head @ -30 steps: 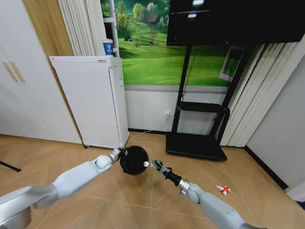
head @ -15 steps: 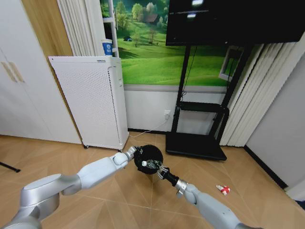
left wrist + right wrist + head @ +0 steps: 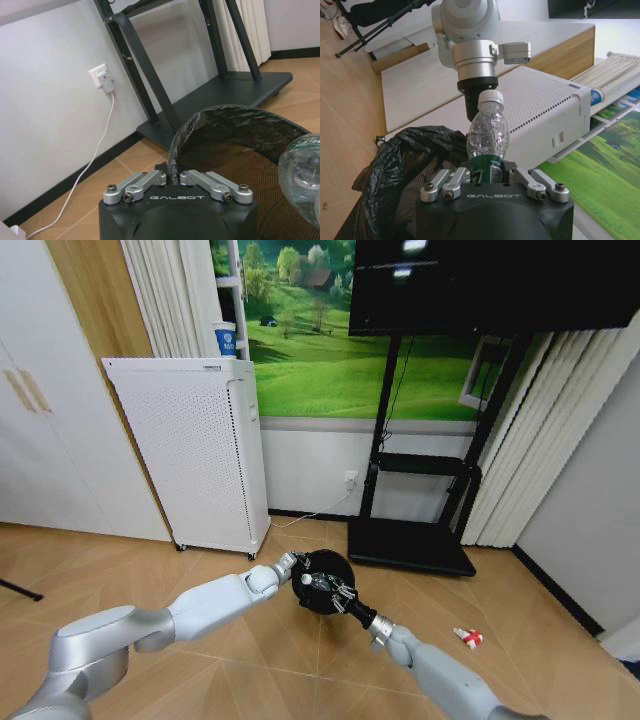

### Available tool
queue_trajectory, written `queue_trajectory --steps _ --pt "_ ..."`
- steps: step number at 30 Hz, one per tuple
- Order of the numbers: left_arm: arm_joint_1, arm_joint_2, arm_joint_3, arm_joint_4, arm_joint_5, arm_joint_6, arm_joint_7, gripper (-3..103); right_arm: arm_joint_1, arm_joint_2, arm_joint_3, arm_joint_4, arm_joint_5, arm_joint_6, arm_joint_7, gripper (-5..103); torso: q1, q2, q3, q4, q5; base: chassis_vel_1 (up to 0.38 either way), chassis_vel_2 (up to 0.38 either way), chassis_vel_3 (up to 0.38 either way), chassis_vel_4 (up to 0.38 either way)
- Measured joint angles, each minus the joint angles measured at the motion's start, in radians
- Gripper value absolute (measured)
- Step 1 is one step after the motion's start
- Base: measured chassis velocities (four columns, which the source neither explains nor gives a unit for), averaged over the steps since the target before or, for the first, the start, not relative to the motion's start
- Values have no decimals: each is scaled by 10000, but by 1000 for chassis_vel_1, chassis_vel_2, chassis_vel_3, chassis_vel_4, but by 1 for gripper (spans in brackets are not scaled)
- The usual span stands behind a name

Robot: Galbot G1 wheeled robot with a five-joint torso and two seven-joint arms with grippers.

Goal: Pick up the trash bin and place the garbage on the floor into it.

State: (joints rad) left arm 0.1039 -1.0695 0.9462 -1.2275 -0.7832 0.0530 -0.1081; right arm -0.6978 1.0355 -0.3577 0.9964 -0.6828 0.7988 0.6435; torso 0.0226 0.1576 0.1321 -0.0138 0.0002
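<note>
Flooring of tan wood planks (image 3: 130, 570) fills your head view, with the tall white perforated appliance (image 3: 190, 450) against the wall and the black TV stand (image 3: 415, 540) beside it. Held above the floor between the two arms is the small black round mesh trash bin (image 3: 323, 580), lined with a black plastic bag. Your left wrist view shows what the head view cannot: the left gripper (image 3: 175, 176) pinching the bin's rim, fingers pressed onto it. Your right wrist view shows the right gripper (image 3: 490, 172) clamped on the small clear plastic bottle with a green label and white cap (image 3: 487, 132), held right at the bin's mouth. One small red-and-white wrapper piece (image 3: 468, 638) lies on the floor, well apart on your right.
</note>
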Motion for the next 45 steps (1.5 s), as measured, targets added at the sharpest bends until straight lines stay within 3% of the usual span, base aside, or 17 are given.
queue_trajectory --steps 7,9,10,14,15,18,22,31,33,37,40,45 --pt "108 9 -21 -99 -39 13 -85 6 -120 -111 93 60 328 -8 -44 61 0 0 0 -1 -2 0 0 0 0" --pt "127 10 -27 -97 -41 13 -103 6 -133 -133 100 100 345 -8 -44 61 0 0 0 0 -1 0 0 0 0" --pt "153 11 -31 -79 -41 14 -119 6 -161 -169 105 171 359 -10 -44 73 0 1 0 0 -2 0 0 0 0" --pt "196 25 -65 -69 -44 13 -166 6 -221 -216 148 244 374 -12 -41 78 0 0 0 -1 -2 0 0 0 0" --pt "218 58 -82 -91 -64 14 -214 6 -258 -249 204 262 423 -14 -32 89 0 0 0 0 -2 0 0 0 0" --pt "276 163 -127 -145 -104 14 -296 6 -330 -305 372 247 532 -16 26 97 0 0 0 0 -2 0 0 0 0" --pt "334 405 -209 -326 -211 35 -427 6 -412 -414 679 229 753 -18 90 100 0 0 1 -1 -1 0 0 0 0" --pt "685 1935 -718 -1576 -580 82 -880 6 -835 -841 1746 -253 1444 -27 90 100 0 1 0 5 -1 0 0 0 0" --pt "1129 2544 -1272 -2157 -685 178 -1124 6 -1036 -837 2361 -1034 1761 -70 145 100 0 1 -1 -3 -4 0 0 0 0" --pt "1869 3259 -2044 -2638 -593 243 -1245 6 -957 -727 2575 -2322 2595 -233 182 100 -1 1 0 -2 2 0 0 0 0" --pt "2123 3393 -2286 -2726 -532 263 -1261 6 -895 -709 2582 -2612 2811 -300 122 100 0 1 -1 -1 0 0 0 0 0" --pt "3521 3779 -3461 -3058 -209 362 -1352 6 -694 -629 2761 -3619 3162 -699 -15 100 -1 1 0 3 -7 0 0 0 0"
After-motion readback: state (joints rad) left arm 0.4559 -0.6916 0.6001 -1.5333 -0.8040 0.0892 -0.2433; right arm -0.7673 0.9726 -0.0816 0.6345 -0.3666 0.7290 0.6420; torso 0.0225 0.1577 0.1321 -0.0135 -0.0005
